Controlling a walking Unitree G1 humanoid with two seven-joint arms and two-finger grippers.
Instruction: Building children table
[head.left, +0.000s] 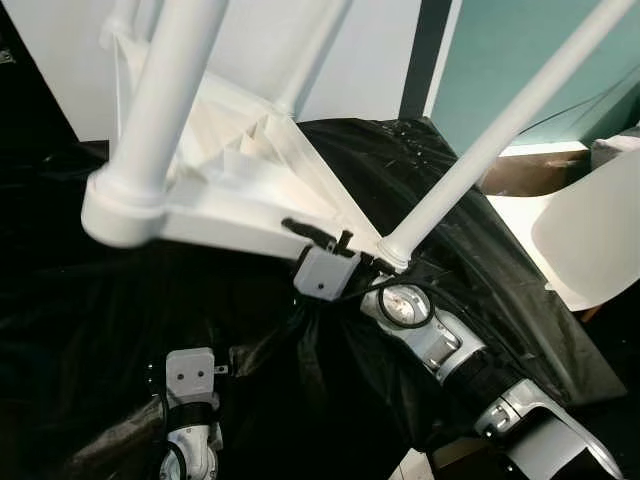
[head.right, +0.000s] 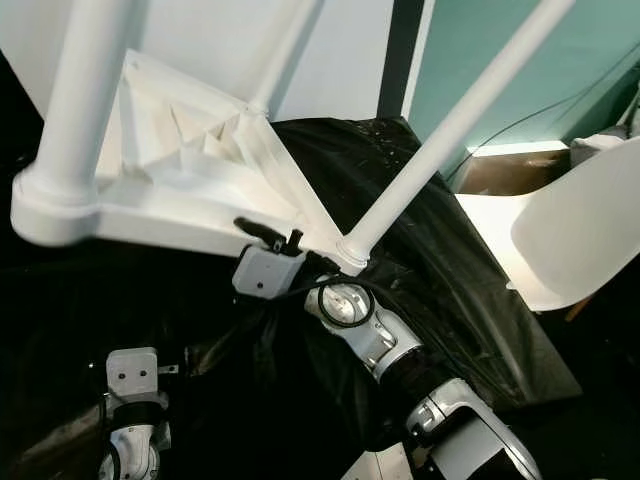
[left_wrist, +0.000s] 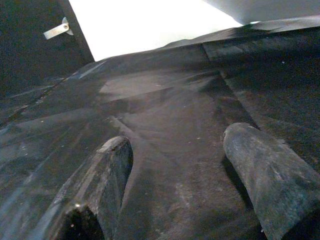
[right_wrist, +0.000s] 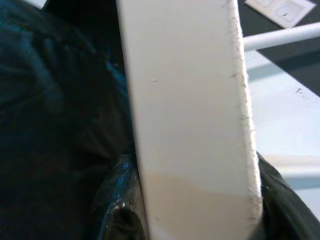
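Note:
A white children's table (head.left: 240, 150) is tilted up with its ribbed underside toward me. Its round legs (head.left: 165, 90) (head.left: 500, 130) point up past my head. My right gripper (head.left: 325, 240) is shut on the tabletop's rim, next to the socket of the right-hand leg. In the right wrist view the white rim (right_wrist: 190, 115) runs between the two black fingers (right_wrist: 117, 210). My left arm (head.left: 190, 400) hangs low at the lower left. Its gripper (left_wrist: 180, 185) is open, with nothing between the fingers (left_wrist: 100, 190), just above the black plastic sheet (left_wrist: 165, 100).
Black plastic sheeting (head.left: 450, 200) covers the surface under the table. A white moulded chair seat (head.left: 590, 230) lies at the right, with a brown box (head.left: 530, 170) behind it. A white wall and a teal wall (head.left: 520, 50) stand at the back.

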